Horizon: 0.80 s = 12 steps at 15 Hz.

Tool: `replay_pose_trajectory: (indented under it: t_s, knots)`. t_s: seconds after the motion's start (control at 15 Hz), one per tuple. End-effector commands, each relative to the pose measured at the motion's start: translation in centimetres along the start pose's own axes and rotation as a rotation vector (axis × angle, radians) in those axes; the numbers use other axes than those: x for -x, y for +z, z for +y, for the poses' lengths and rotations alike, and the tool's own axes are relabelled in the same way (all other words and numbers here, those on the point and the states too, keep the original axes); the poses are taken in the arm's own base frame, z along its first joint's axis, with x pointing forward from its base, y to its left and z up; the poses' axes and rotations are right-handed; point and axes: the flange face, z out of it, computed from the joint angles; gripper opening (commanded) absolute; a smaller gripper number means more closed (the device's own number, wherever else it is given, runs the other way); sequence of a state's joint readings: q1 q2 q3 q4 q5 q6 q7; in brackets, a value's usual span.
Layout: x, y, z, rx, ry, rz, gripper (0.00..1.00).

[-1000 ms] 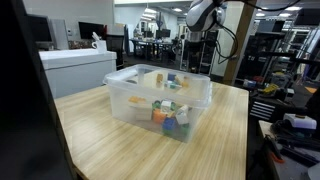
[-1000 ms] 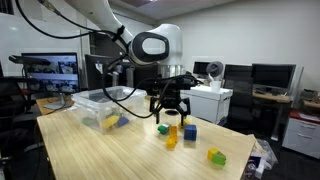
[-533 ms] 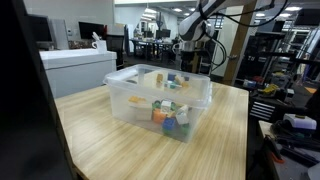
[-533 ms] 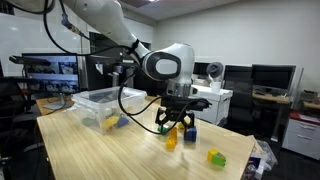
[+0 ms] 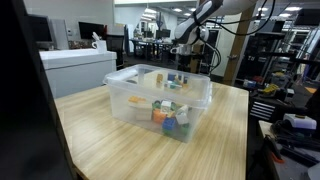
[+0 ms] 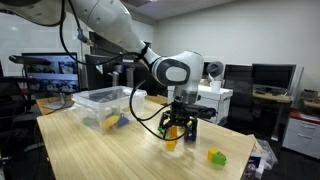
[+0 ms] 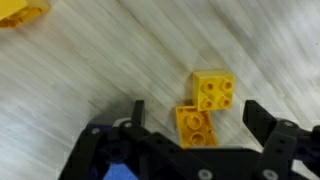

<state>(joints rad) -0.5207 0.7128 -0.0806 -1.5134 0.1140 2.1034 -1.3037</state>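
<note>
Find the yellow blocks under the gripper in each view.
Exterior view: yellow blocks on the table past the clear bin, visible through its walls; only the gripper shows above it.
Exterior view: yellow blocks lower centre on the table, just beneath the gripper.
Wrist view: yellow blocks centre right, by the open gripper.
Shared landmark: the gripper.
</note>
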Motion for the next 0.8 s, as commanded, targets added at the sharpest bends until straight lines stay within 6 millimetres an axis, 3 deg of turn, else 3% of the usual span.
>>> replay_pose_trajectory:
  t_s: [0.0,0.2,0.27,0.47,0.73]
  knots:
    - [-0.3,-0.07,0.6,-0.024,-0.047,0.021,1.0]
    - [-0.48,0.17,0.3,-0.028,-0.031,-0.011,0.99]
    - [-0.43,0.23,0.19,-0.029,-0.029,-0.016,0.81]
    - [-0.21,0.39,-0.07,-0.023,-0.02,-0.035,0.66]
    - [-0.06,0.6,-0.18,-0.002,0.004,-0.083,0.37]
